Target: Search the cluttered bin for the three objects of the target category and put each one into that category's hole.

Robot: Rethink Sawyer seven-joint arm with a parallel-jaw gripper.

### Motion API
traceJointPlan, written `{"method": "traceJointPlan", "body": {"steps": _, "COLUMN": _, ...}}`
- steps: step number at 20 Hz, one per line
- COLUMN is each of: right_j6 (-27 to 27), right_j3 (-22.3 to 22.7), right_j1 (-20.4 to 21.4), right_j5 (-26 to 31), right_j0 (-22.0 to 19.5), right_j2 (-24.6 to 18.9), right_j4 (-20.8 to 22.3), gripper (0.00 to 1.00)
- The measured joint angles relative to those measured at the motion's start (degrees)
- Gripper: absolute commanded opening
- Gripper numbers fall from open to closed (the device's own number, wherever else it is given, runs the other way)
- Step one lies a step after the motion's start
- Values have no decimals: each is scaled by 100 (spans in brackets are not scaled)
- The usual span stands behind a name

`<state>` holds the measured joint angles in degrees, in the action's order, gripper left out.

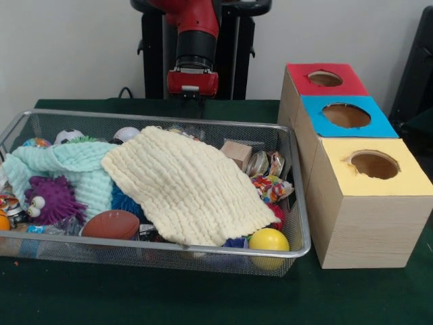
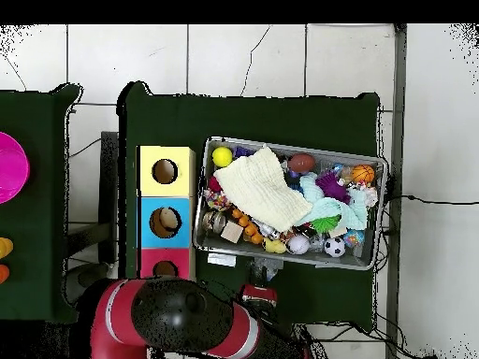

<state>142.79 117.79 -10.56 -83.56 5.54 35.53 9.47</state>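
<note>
The bin point(image 1: 298, 203) sits on the green table point(image 1: 203, 298), taking up the left and middle of the front view, with its right rim close beside the three boxes. A pale yellow cloth point(image 1: 189, 186) lies spread over the middle of the clutter, and a mint green cloth point(image 1: 74, 169) is bunched to its left, partly tucked under it. At the near rim are a brown toy football point(image 1: 111, 224), a purple fuzzy toy with googly eyes point(image 1: 51, 200) to its left, and a yellow ball point(image 1: 268, 240) in the near right corner. Toward the far right of the bin a small wooden block point(image 1: 237, 154) sits next to a round shiny tin point(image 1: 257, 163) and a bright patterned packet point(image 1: 270, 187). At the far left, a small soccer ball point(image 1: 67, 136) peeks over the green cloth. To the right of the bin stand three wooden boxes in a row, each with a round hole on top: the yellow box point(image 1: 369, 210) nearest, the blue box point(image 1: 345, 116) behind it, and the red box point(image 1: 325, 80) farthest. In the overhead view something pale shows inside the blue box's hole point(image 2: 166, 222). The end effector point(image 1: 193, 84) hangs beyond the bin's far rim, above the table and clear of the contents; whether it is spread or pressed together cannot be told from either view. In the overhead view a pink round thing point(image 2: 11, 166) lies on a separate table at the left edge.
</note>
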Motion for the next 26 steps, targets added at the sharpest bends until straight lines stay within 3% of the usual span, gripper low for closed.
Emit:
{"method": "traceJointPlan", "body": {"steps": 7, "right_j6": 0, "right_j3": -2, "right_j1": 25, "right_j5": 54, "right_j0": -1, "right_j2": 0, "right_j4": 25, "gripper": 100}}
{"method": "traceJointPlan", "body": {"steps": 19, "right_j6": 0, "right_j3": -7, "right_j1": 267, "right_j5": 634, "right_j0": -8, "right_j2": -2, "right_j4": 330, "gripper": 100}}
{"method": "traceJointPlan", "body": {"steps": 26, "right_j6": 0, "right_j3": 142, "right_j1": 504, "right_j5": 1323, "right_j0": 28, "right_j2": -62, "right_j4": 167, "gripper": 100}}
